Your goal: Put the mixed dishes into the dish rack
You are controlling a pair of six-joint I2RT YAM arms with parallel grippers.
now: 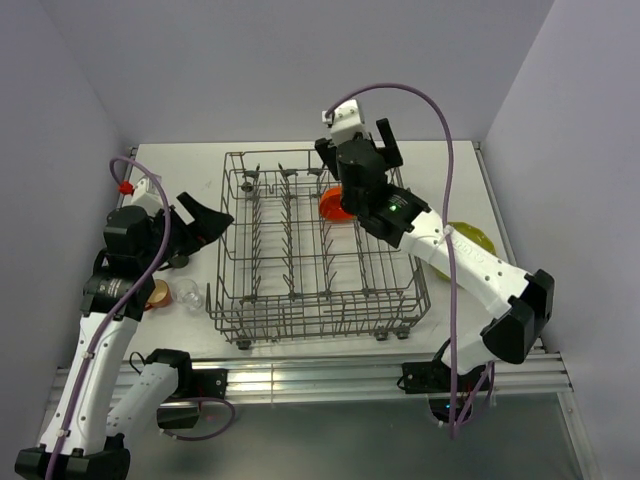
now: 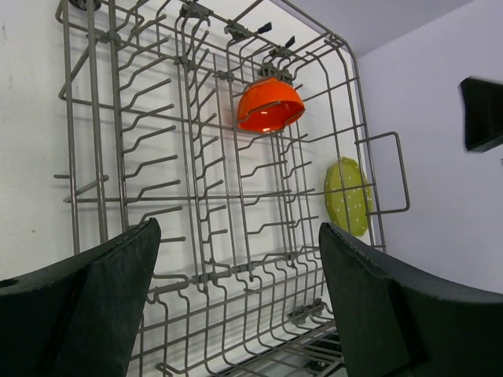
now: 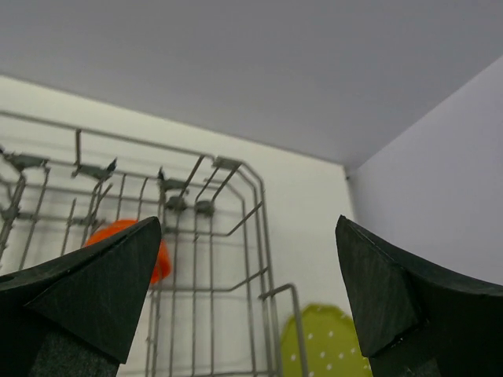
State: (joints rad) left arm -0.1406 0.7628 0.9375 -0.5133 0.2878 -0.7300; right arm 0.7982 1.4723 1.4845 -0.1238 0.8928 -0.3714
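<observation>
The grey wire dish rack stands in the middle of the table. An orange bowl rests on its side among the tines at the rack's far right, partly hidden by my right arm. The bowl shows fully in the left wrist view. A yellow-green dotted plate lies on the table right of the rack. My left gripper hangs open and empty at the rack's left wall. My right gripper is open and empty, raised above the rack's far edge. A small orange cup and a clear glass stand left of the rack.
Purple walls close in the table on the left, back and right. A dark object sits partly hidden under my left wrist. The right wrist view shows the rack's corner, the bowl and the plate below.
</observation>
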